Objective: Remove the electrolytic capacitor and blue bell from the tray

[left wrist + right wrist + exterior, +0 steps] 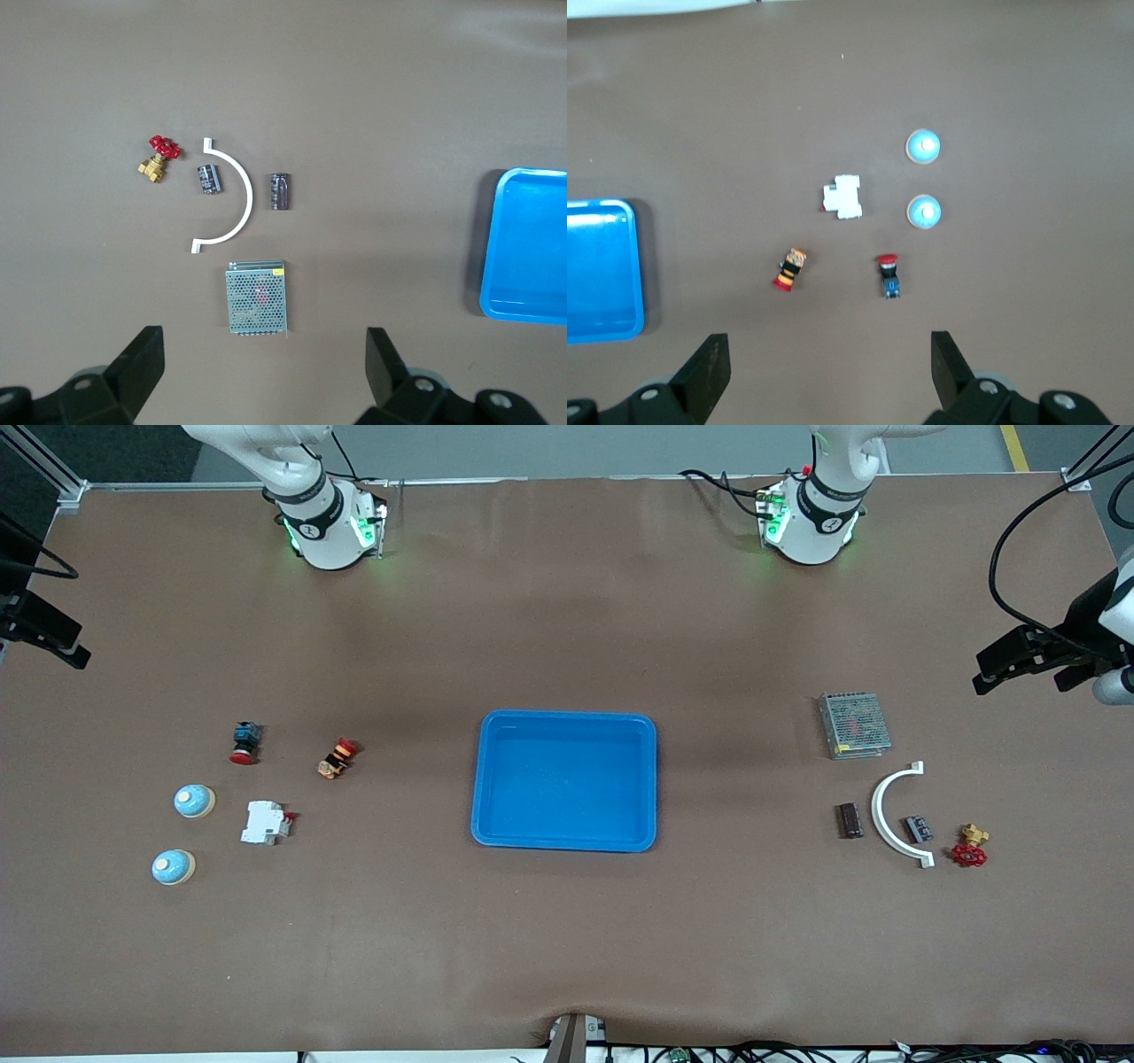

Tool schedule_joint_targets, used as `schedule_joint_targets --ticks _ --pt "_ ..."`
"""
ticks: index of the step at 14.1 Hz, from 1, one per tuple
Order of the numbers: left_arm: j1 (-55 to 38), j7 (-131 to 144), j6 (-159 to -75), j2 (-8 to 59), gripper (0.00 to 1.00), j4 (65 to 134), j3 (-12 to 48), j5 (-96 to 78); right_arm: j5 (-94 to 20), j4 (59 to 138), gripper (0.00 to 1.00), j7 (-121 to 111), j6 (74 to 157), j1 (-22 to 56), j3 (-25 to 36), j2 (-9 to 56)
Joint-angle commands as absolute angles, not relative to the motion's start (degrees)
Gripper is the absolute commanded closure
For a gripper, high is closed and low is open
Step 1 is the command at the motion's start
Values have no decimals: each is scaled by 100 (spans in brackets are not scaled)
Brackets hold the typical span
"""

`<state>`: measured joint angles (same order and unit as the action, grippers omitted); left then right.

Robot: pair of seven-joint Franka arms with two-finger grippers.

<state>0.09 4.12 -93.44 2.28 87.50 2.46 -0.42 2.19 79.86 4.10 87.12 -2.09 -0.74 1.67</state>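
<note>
tray (485, 779), shallow bright-blue plastic: looks empty | small dark cylindrical capacitor (850, 820): probably light, slick, grip across body | left pincer (261, 359), right pincer (830, 359): released, waiting

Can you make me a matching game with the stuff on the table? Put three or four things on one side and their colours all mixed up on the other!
Things:
1. tray
2. curved bracket
3. valve handwheel
4. power supply box

Colours:
A. red
B. silvery grey mesh
C. bright blue
D. white

Right pairs: 1-C, 2-D, 3-A, 4-B
</note>
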Motion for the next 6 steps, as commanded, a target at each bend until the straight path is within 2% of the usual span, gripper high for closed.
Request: schedule_joint_targets --ticks 1,3,6 --pt "44 316 -9325 211 0 8728 264 0 185 8138 0 387 8981 -255 -114 62" --pt "44 308 -9325 211 0 8728 264 0 185 8358 0 387 9289 -264 -114 44" --pt "53 316 -9325 211 0 8728 264 0 185 8367 0 396 9299 -255 -114 44"
